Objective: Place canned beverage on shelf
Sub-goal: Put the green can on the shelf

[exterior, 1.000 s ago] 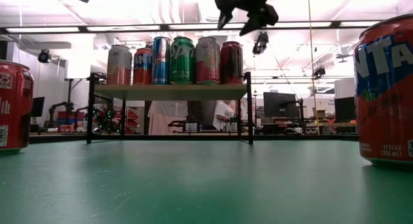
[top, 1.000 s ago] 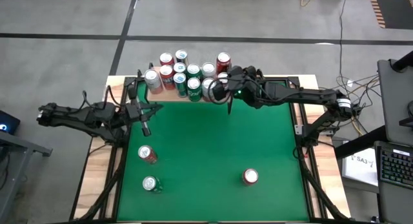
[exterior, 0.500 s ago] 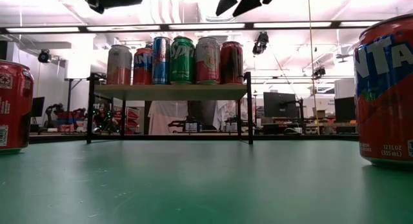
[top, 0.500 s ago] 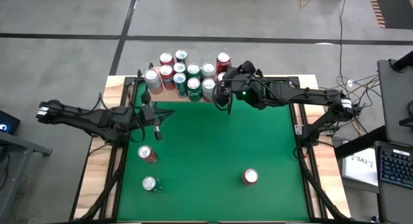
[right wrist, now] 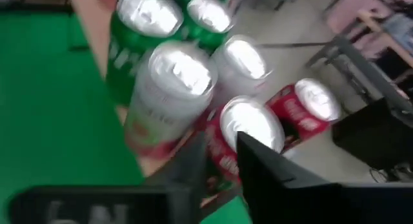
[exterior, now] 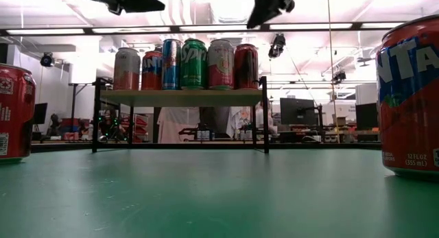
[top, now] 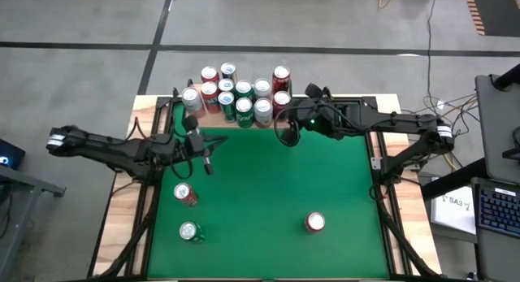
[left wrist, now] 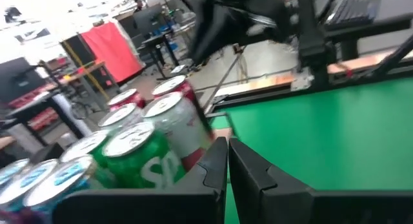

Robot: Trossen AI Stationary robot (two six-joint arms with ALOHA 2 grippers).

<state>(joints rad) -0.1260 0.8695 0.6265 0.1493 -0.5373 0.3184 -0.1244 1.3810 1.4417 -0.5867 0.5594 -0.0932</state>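
The shelf (exterior: pixel 180 97), a light-wood board on thin black legs, stands at the table's far edge and bears several upright cans (top: pixel 236 95). Three more cans stand on the green table: a red one (top: pixel 185 193), a green one (top: pixel 190 231) and a red one (top: pixel 315 223). My right gripper (top: pixel 285 135) hangs in the air just in front of the shelf's right end. Its fingers (right wrist: pixel 258 169) are drawn nearly together with nothing between them. My left gripper (top: pixel 207 165) is shut and empty, in the air left of the table's middle, above and beyond the red can.
The shelf's cans (right wrist: pixel 171 88) stand crowded close before my right gripper. In the low view a red can (exterior: pixel 14 114) stands near at the left and a red Fanta can (exterior: pixel 411 94) near at the right. Green table (top: pixel 268 193) lies bare between them.
My right gripper has drawn back from the cans at the shelf's right end toward the table's near side, rolled about its own line, and its fingers have closed from wide apart to nearly together. My left gripper, still shut, has moved toward the table's right.
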